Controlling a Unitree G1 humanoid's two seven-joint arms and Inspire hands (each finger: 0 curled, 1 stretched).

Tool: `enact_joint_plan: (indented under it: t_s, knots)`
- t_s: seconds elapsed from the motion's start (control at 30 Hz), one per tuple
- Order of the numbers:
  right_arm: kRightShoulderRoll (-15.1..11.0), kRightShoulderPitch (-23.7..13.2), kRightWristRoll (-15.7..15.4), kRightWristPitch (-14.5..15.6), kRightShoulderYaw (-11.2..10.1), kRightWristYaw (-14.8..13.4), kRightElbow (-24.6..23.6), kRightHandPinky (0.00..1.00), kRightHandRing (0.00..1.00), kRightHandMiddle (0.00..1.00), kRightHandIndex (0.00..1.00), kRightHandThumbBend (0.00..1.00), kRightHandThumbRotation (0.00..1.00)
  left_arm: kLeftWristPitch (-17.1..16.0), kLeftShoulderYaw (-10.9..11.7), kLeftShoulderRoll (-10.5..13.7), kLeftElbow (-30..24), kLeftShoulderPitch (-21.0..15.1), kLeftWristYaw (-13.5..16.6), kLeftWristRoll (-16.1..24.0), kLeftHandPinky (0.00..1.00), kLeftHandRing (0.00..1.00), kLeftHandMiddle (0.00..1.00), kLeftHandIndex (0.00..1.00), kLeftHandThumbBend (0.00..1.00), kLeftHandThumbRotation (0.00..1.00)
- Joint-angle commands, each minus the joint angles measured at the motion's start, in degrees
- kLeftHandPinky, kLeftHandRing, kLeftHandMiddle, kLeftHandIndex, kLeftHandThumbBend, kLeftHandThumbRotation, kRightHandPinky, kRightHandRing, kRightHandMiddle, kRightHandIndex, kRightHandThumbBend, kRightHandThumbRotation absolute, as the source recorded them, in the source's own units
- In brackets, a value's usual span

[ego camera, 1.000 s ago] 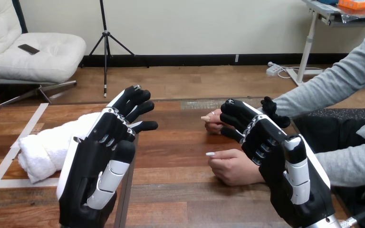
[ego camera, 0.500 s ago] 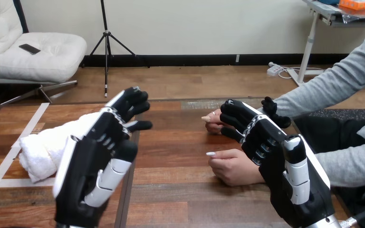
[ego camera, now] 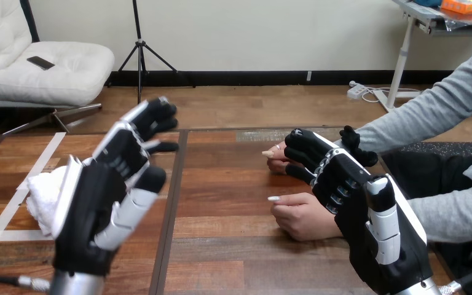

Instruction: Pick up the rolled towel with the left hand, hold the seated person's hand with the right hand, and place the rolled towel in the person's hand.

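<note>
Head view. Rolled towel lies white on the table, at the table's left side, and most of it is hidden behind my left hand. The left hand is raised over the table's left half, fingers loosely bent and close together, holding nothing. I can't tell whether it touches the towel. My right hand is over the table's right side, fingers loosely bent, gripping nothing I can see. Person's near hand rests curled on the table's right half, just beside my right hand. Person's far hand sits further across the table, partly behind my right fingertips; contact unclear.
</note>
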Motion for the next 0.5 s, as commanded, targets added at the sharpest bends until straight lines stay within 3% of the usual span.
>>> enact_joint_plan:
  t_s: [0.0,0.47]
  knots:
    - [0.4,-2.9,-0.3,-0.5,0.0,-0.3,-1.7,0.89,0.91,0.90,0.86,0.77,1.00,-1.4,1.5,2.1,3.0,-6.2,-0.6,-0.6,0.72,0.83,0.85,0.84,0.82,0.77]
    - [0.4,-3.4,-0.1,-0.6,-0.2,-0.1,-1.2,0.89,0.91,0.90,0.86,0.77,1.00,-0.8,4.0,4.7,8.9,-12.5,1.1,2.0,0.73,0.84,0.86,0.84,0.86,0.77]
